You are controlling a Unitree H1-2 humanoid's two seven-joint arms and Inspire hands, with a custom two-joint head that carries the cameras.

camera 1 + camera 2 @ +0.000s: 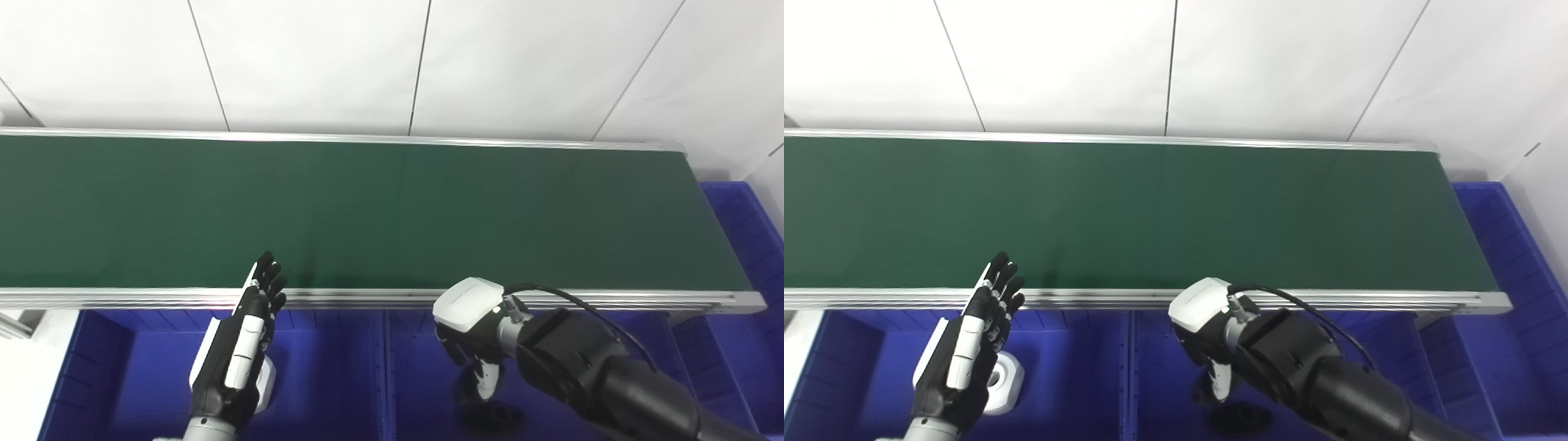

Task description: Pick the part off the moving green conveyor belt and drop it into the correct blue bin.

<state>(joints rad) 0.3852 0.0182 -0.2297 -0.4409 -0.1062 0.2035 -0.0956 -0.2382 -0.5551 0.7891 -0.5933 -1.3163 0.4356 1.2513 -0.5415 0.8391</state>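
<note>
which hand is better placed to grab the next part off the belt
Left, probably. The left hand is open, fingers up at the belt edge. The right hand points down into a bin.

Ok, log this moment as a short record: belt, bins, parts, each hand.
belt: green conveyor belt, no part visible on it
bins: blue bins below the belt's near rail, another blue bin at its right end
part in left bin: white part with a hole, beside the left hand
part in middle bin: dark part, under the right hand
left hand: open, fingers straight, reaching toward the belt
right hand: over the middle bin, fingers pointing down, holding a dark part
</note>
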